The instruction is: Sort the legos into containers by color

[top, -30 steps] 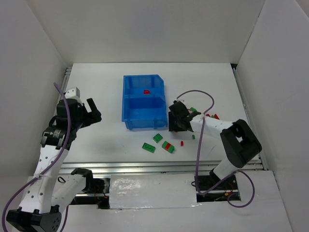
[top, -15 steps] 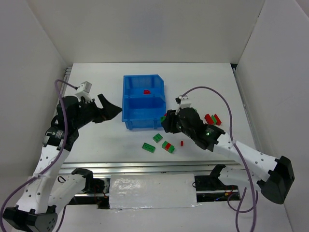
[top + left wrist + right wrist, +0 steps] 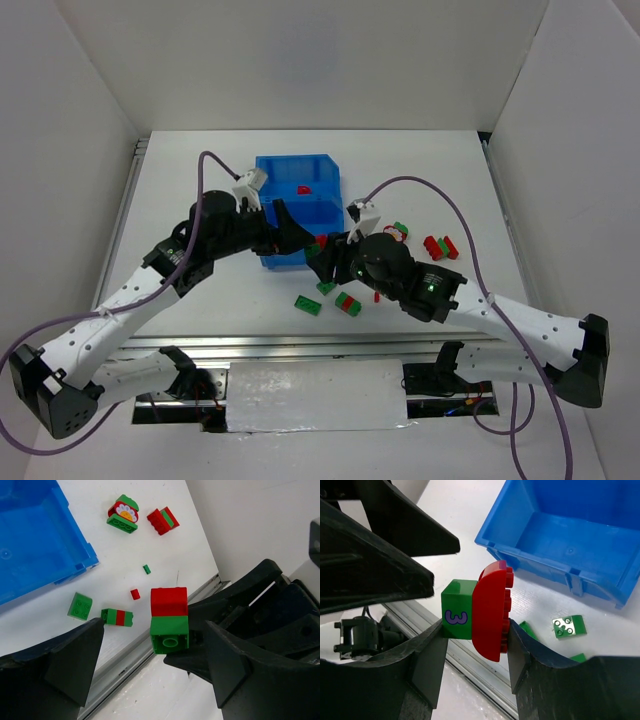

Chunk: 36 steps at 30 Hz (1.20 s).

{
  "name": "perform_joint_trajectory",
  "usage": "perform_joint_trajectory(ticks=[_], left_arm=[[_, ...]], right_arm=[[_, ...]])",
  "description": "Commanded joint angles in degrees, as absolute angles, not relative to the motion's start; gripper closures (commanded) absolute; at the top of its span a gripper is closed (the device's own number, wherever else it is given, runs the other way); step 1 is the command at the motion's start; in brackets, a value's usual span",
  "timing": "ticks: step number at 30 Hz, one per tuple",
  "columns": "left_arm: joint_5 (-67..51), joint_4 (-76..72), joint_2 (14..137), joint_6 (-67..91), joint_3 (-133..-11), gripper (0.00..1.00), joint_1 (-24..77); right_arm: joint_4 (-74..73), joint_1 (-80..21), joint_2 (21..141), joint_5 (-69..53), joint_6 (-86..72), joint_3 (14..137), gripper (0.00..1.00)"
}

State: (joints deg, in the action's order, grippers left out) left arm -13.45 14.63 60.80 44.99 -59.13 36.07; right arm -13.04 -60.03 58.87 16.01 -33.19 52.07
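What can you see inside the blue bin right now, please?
One red piece lies in the far compartment of the bin. The left arm covers much of the near compartment, so its contents cannot be fully seen.

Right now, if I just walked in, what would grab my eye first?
Two black grippers face to face mid-table: the right gripper clamps a stuck red-and-green brick pair, and the open left gripper straddles it. Behind them sits a bright blue bin with one red piece in its far compartment; loose bricks lie nearby.
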Motion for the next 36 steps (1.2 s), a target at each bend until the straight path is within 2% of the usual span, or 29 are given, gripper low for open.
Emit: perform_joint_trajectory(ticks=[1, 8, 11, 12, 15, 19, 20, 22, 23, 24, 25, 26, 27, 29, 32, 36], left_arm=[[-11.69, 11.6, 61.87, 45.62, -60.47, 0.08, 37.44], [-14.94, 9.75, 62.75, 46.14, -60.29, 0.22, 38.49], [-16.08, 9.32, 62.84, 46.32, -60.21, 0.34, 38.93], [-16.26, 9.23, 62.67, 46.49, -60.12, 0.46, 39.02], [-17.49, 8.88, 62.67, 47.02, -60.03, 0.65, 39.29], [-20.03, 6.69, 62.84, 48.16, -59.24, 0.72, 39.2], [-21.17, 6.07, 63.02, 48.34, -59.06, 0.8, 39.29], [-21.79, 5.01, 63.19, 48.51, -59.15, 0.89, 39.2], [-21.62, 5.01, 63.28, 48.43, -59.59, 0.98, 39.29], [-21.19, 5.97, 63.37, 47.99, -59.76, 1.0, 39.2], [-20.4, 6.5, 63.2, 47.9, -60.29, 1.0, 39.2], [-18.56, 7.03, 62.67, 47.73, -60.29, 1.0, 39.2], [-17.76, 7.47, 62.41, 47.64, -60.38, 1.0, 39.2], [-16.27, 8.35, 61.18, 47.11, -60.47, 1.0, 39.29], [-12.75, 10.45, 60.21, 45.62, -61.17, 1.0, 39.2], [-15.36, 11.08, 59.59, 39.05, -62.23, 1.0, 39.11]], right_arm=[[-9.06, -60.47, 56.87, 17.58, -33.14, 53.35, 0.65], [-8.09, -60.82, 57.48, 18.72, -32.87, 53.79, 0.65], [-7.38, -60.73, 57.57, 18.55, -32.61, 53.96, 0.65], [-7.03, -60.73, 57.66, 18.72, -32.61, 53.96, 0.65], [-6.77, -60.73, 58.27, 19.6, -32.61, 54.05, 0.65], [-5.63, -60.73, 59.32, 20.12, -32.26, 54.14, 0.65], [-5.45, -60.73, 59.41, 20.39, -32.17, 54.14, 0.65], [-4.84, -60.73, 59.42, 20.65, -32.17, 53.88, 0.65], [-4.57, -60.65, 59.15, 20.65, -32.08, 53.44, 0.63], [-3.96, -60.64, 58.98, 20.39, -31.82, 53.09, 0.57], [-3.43, -60.64, 58.1, 20.48, -31.9, 52.56, 0.2], [-1.25, -60.56, 57.4, 19.87, -31.99, 50.56, 0.07], [-0.19, -60.47, 56.78, 18.82, -31.82, 49.49, 0.01], [2.36, -58.98, 54.5, 15.05, -30.94, 47.04, 0.0], [3.43, -55.29, 50.37, 3.2, -29.36, 44.4, 0.0], [3.43, -46.34, 43.18, -19.26, -29.0, 41.93, 0.0]])
